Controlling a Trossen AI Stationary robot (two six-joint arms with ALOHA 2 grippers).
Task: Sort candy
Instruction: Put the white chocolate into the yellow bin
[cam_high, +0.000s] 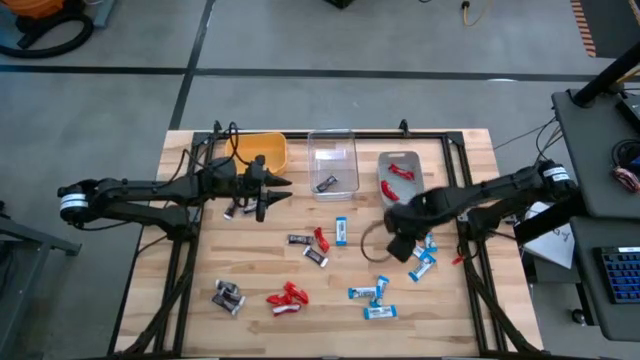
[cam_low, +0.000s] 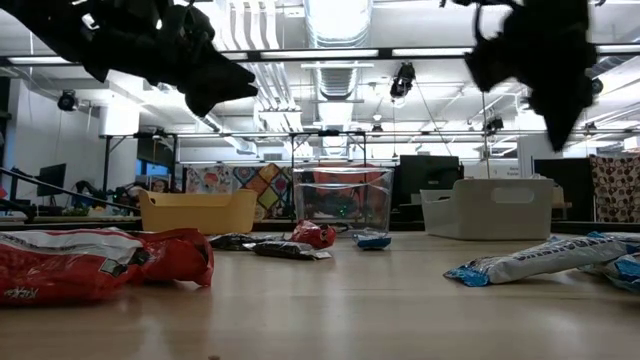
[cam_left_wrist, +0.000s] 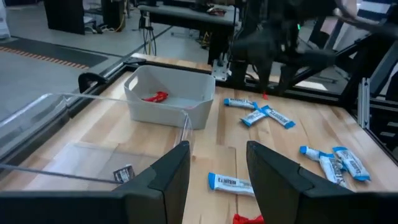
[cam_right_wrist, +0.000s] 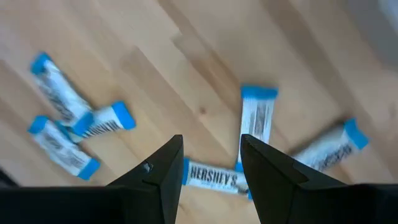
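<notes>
Wrapped candy lies scattered on the wooden table: blue-and-white pieces (cam_high: 341, 231) and a cluster (cam_high: 422, 262), red ones (cam_high: 288, 297), dark brown ones (cam_high: 300, 240). My left gripper (cam_high: 268, 195) hangs open in the air near the clear bin; nothing is between its fingers (cam_left_wrist: 217, 152). My right gripper (cam_high: 400, 245) is open, raised above the table (cam_low: 540, 70) and pointing down over the blue-and-white cluster. A blue-and-white bar (cam_right_wrist: 211, 175) lies on the wood below the gap between its fingers (cam_right_wrist: 211, 146), with another (cam_right_wrist: 257, 121) beside it.
Three bins stand along the far edge: yellow (cam_high: 262, 150), clear (cam_high: 333, 160) holding a brown candy (cam_high: 326, 184), and grey (cam_high: 400, 175) holding red candy (cam_left_wrist: 153, 96). A black frame (cam_high: 470, 200) borders the table. Bare wood shows between the candy groups.
</notes>
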